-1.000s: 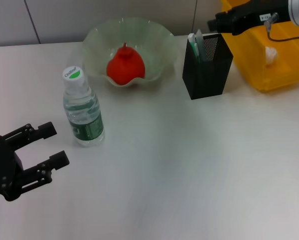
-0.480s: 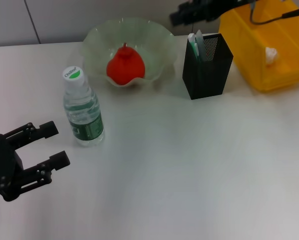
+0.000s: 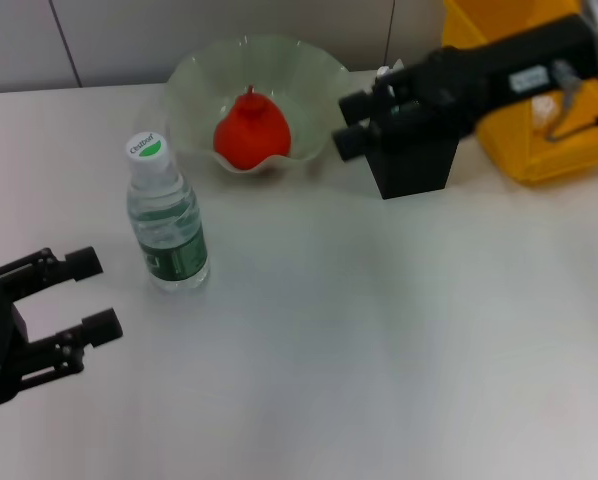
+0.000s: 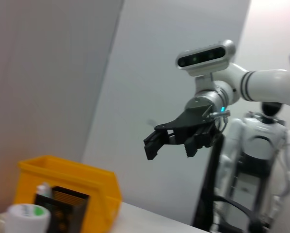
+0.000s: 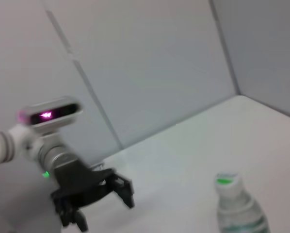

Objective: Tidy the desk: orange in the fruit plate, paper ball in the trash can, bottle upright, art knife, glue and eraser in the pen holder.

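Observation:
The orange (image 3: pixel 250 132) lies in the pale-green fruit plate (image 3: pixel 194 78) at the back. Left of centre the bottle (image 3: pixel 167 225) stands upright, its cap also showing in the right wrist view (image 5: pixel 224 180). My right gripper (image 3: pixel 353 122) hangs open above the table, just in front of the black mesh pen holder (image 3: pixel 414 168), and covers its upper half. A pale tip (image 3: pixel 382 72) pokes up from the holder. Behind the arm is the yellow trash can (image 3: pixel 554 145). The paper ball and the eraser are hidden. My left gripper (image 3: pixel 92 294) is open near the front left, apart from the bottle.
From the left wrist view I see the right gripper (image 4: pixel 176 141) in the air above the yellow bin (image 4: pixel 72 182) and the holder (image 4: pixel 62 211). A grey wall runs behind the table. Bare tabletop spreads across the middle and front right.
My right arm swung from over the trash can to the left, then came forward and up in front of the pen holder. The left gripper slid slightly left and toward the front.

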Tool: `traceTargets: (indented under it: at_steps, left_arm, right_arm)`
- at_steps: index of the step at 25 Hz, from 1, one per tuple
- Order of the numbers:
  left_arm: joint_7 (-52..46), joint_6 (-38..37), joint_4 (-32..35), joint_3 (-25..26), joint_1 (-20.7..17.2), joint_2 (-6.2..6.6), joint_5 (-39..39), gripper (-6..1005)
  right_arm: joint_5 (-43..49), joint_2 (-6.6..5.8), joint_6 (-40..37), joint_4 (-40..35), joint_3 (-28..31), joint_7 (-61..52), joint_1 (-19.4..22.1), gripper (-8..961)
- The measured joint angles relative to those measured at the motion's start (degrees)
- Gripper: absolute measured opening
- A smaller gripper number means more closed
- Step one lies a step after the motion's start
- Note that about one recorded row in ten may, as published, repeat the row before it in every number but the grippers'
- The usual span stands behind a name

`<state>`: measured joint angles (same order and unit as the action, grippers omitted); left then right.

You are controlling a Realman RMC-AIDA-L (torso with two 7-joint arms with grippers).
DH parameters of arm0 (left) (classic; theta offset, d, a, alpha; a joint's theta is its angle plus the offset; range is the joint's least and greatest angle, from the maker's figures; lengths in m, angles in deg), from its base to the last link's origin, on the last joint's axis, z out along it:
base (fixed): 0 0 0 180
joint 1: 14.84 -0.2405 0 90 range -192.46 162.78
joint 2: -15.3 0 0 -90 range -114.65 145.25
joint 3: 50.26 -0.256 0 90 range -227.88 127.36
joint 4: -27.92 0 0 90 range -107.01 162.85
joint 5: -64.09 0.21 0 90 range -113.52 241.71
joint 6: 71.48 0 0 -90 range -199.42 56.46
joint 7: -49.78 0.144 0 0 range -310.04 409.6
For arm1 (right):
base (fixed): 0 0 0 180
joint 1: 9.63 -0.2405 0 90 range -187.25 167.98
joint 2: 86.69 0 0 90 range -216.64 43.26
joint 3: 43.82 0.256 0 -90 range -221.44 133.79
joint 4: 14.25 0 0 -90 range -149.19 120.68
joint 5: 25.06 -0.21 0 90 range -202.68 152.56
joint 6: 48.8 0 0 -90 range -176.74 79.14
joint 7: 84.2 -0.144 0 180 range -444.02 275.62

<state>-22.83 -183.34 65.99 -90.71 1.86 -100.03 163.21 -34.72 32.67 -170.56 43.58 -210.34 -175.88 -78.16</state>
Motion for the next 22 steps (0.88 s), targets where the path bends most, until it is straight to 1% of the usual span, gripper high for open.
traceTargets:
  at_steps: [1, 2, 3, 4, 5, 6, 7, 8, 9, 10, 11, 12, 13, 15, 16, 18, 22]
  left_arm:
    - [0.00, 0.00, 0.00, 0.00, 0.00, 0.00, 0.00, 731]
    - [0.00, 0.00, 0.00, 0.00, 0.00, 0.00, 0.00, 731]
    - [-0.18, -0.49, -0.02, -0.89, 0.50, 0.10, 0.42, 731]
    - [-0.33, -1.00, 0.30, -2.07, 0.92, -0.08, 0.71, 731]
    - [-0.33, -1.00, 0.30, -2.07, 0.92, -0.08, 0.71, 731]
    - [-0.33, -1.00, 0.30, -2.07, 0.92, -0.08, 0.71, 731]
    - [-0.33, -1.00, 0.30, -2.07, 0.92, -0.08, 0.71, 731]
    - [-0.56, -1.24, 0.68, -3.22, 1.31, -0.41, 0.92, 731]
    - [-0.56, -1.24, 0.68, -3.22, 1.31, -0.41, 0.92, 731]
    - [-0.85, -0.46, 0.74, -4.09, 2.92, -0.87, 2.39, 731]
    - [-0.87, -0.27, 0.73, -4.05, 3.52, -0.93, 2.70, 731]
    - [-0.87, -0.27, 0.73, -4.05, 3.52, -0.93, 2.70, 731]
    - [-0.87, -0.27, 0.73, -4.05, 3.52, -0.93, 2.70, 731]
    - [-0.87, -0.27, 0.73, -4.05, 3.52, -0.93, 2.70, 731]
    - [-0.66, 0.72, 0.59, -4.15, 4.97, -1.10, 3.04, 731]
    - [-0.57, 1.11, 0.57, -4.20, 5.34, -1.35, 3.25, 731]
    - [-0.43, 1.81, 0.38, -4.22, 5.71, -1.85, 3.72, 731]
  right_arm:
    - [-0.27, 0.28, -3.25, 2.31, -0.03, 1.91, 2.09, 577]
    - [0.26, 0.38, -3.35, 2.68, -0.03, 2.56, 2.78, 612]
    - [1.66, 0.51, -3.43, 3.10, 0.03, 4.57, 5.05, 647]
    - [1.86, 0.51, -3.38, 2.91, 0.05, 5.70, 6.30, 647]
    - [1.79, 0.52, -3.25, 2.51, 0.07, 6.66, 7.63, 648]
    - [1.79, 0.52, -3.25, 2.51, 0.07, 6.66, 7.63, 648]
    - [1.27, 0.53, -3.17, 2.17, 0.08, 7.96, 8.95, 649]
    - [0.27, 0.53, -3.02, 1.61, 0.10, 10.58, 11.01, 649]
    - [0.27, 0.53, -3.02, 1.61, 0.10, 10.58, 11.01, 649]
    - [-0.05, 0.53, -3.01, 1.23, 0.11, 11.59, 11.83, 648]
    - [-0.36, 0.53, -3.01, 0.10, 0.11, 13.55, 13.15, 648]
    - [-0.36, 0.53, -3.01, 0.10, 0.11, 13.55, 13.15, 647]
    - [-0.42, 0.53, -2.64, -1.44, 0.11, 15.75, 14.33, 647]
    - [-0.42, 0.53, -2.27, -2.21, 0.11, 16.83, 14.70, 647]
    - [-0.42, 0.53, -1.90, -2.92, 0.11, 17.86, 15.05, 647]
    - [-0.53, 0.51, -0.60, -5.76, 0.12, 19.94, 15.92, 648]
    - [-0.53, 0.48, 1.18, -8.35, 0.14, 21.79, 16.28, 648]
